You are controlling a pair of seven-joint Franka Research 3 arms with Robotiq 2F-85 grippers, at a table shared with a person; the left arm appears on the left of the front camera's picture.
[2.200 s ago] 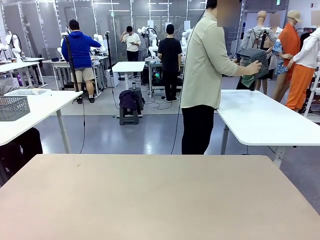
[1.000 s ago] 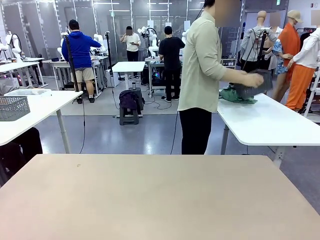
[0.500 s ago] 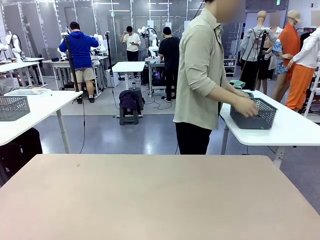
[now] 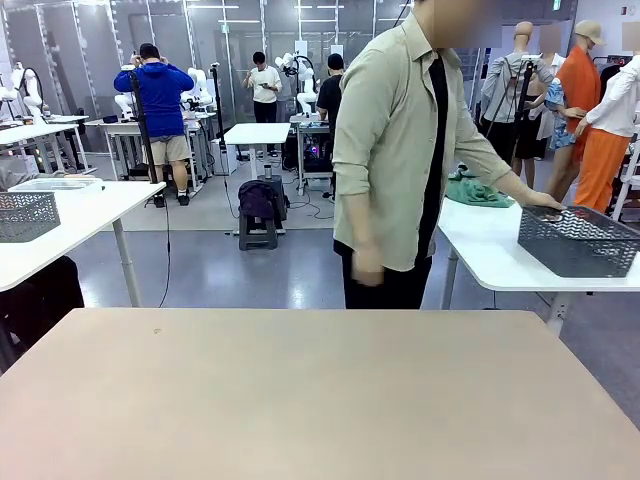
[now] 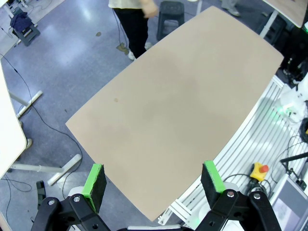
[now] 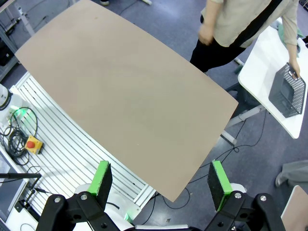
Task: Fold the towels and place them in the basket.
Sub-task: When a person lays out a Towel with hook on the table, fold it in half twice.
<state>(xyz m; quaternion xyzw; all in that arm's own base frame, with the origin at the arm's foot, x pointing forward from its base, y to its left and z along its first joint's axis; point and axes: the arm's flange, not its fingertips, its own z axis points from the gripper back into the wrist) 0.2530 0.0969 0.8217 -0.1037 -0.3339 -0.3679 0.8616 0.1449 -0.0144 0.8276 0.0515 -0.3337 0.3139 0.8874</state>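
Your basket [image 4: 580, 240] sits on a far white counter [image 4: 490, 255], a person's hand [image 4: 545, 201] at its rim, green towel [image 4: 475, 190] left of it. Both jaws stand open.

Bright, even indoor light from overhead. The tan table [image 4: 300, 400] looks matte and evenly lit; the grey floor [image 4: 250, 270] carries soft pale reflections. A hand [image 4: 367, 268] beyond the far edge is motion-blurred. Wrist views bow the table's edges.

The tan table [image 4: 300, 400] offers open room across its whole top; a person [image 4: 395, 150] stands just beyond its far edge.
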